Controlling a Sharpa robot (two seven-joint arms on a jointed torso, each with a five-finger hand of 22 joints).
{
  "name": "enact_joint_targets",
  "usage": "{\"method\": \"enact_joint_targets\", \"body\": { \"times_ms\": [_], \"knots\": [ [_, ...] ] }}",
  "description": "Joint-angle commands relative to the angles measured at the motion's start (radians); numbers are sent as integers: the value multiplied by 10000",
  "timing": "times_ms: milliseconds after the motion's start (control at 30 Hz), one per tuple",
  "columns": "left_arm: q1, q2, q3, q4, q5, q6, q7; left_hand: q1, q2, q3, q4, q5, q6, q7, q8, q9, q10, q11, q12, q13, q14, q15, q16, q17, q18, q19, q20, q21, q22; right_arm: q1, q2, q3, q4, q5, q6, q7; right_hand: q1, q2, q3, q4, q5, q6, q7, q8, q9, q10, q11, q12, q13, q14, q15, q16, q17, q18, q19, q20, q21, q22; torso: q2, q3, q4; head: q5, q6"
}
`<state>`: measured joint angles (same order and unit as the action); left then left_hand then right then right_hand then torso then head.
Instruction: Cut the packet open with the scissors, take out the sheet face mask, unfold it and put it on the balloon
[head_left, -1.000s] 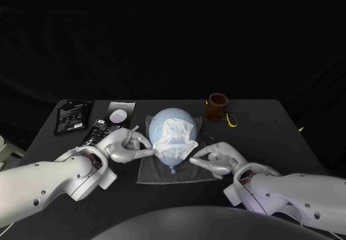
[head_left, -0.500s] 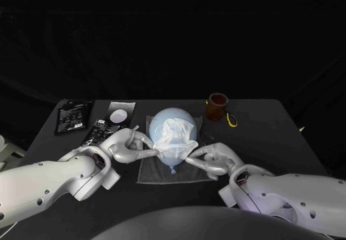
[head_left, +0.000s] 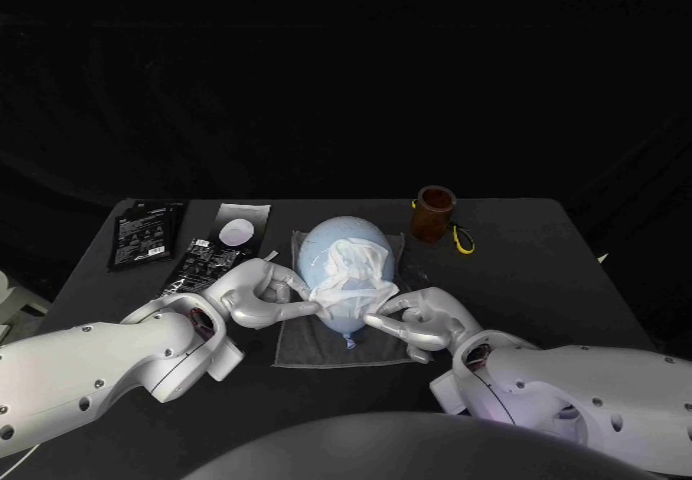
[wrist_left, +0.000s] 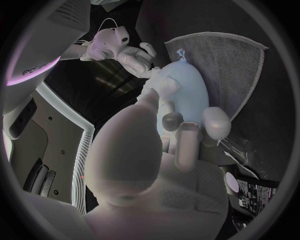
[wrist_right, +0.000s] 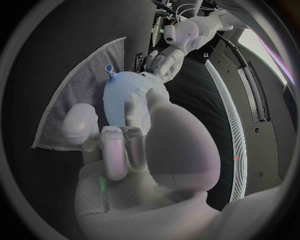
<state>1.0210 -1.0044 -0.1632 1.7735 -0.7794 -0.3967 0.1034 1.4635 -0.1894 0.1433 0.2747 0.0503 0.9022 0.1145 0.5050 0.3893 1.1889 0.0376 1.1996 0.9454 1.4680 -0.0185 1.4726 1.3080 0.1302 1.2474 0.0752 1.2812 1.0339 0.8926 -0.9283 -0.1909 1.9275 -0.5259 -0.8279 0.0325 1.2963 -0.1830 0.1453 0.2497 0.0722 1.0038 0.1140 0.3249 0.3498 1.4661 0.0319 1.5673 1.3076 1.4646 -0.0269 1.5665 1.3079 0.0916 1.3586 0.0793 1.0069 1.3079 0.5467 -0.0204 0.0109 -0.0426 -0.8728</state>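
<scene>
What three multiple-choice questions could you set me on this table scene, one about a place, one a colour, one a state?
1. Where does the balloon lie? A) on a grey cloth B) in a bowl C) on a plate
2. What colour is the balloon? A) red B) pale blue C) green
3. How is the mask? A) rolled up B) folded square C) draped over the balloon
Answers: 1 A, the cloth shows under and round it; 2 B, its bare far end is pale blue; 3 C, the white sheet lies across its near half.
</scene>
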Motion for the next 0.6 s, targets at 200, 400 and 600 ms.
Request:
{"method": "enact_joint_targets", "body": {
  "times_ms": [200,400,600],
  "knots": [
    [-17,66,1,1,40,357,-141,275,136,-33,43,-11,235,-55,-22,-93,201,-55,104,127,391,-118,144,526,-252,249,-45,207,296,-11,147,21,-76,466,-276,326,6,155,-358,157,-202,-82,-18,130,0,1047,45,35,2632,1062,31,43,2629,124,12,43,19,1245,-2,2,1,11,2],
    [-18,79,1,-16,63,289,-212,487,326,69,44,-10,337,-87,-73,-172,255,-89,106,152,417,-150,167,573,-262,282,-78,256,358,-11,190,38,-156,694,-586,396,177,459,-432,219,-168,-1,-61,229,13,1047,7,35,2632,1062,2,43,2629,112,58,24,115,1267,0,1,1,21,2],
    [-18,79,1,-40,203,160,-241,710,574,267,47,-9,484,-142,-113,-255,343,-139,137,228,443,-192,187,625,-277,329,-112,318,452,-11,174,47,-234,860,-779,428,656,1168,-262,202,-233,259,-228,428,48,1047,-136,35,2632,1062,-104,43,2629,81,154,-53,330,1314,-5,0,-10,18,2]
  ]
}}
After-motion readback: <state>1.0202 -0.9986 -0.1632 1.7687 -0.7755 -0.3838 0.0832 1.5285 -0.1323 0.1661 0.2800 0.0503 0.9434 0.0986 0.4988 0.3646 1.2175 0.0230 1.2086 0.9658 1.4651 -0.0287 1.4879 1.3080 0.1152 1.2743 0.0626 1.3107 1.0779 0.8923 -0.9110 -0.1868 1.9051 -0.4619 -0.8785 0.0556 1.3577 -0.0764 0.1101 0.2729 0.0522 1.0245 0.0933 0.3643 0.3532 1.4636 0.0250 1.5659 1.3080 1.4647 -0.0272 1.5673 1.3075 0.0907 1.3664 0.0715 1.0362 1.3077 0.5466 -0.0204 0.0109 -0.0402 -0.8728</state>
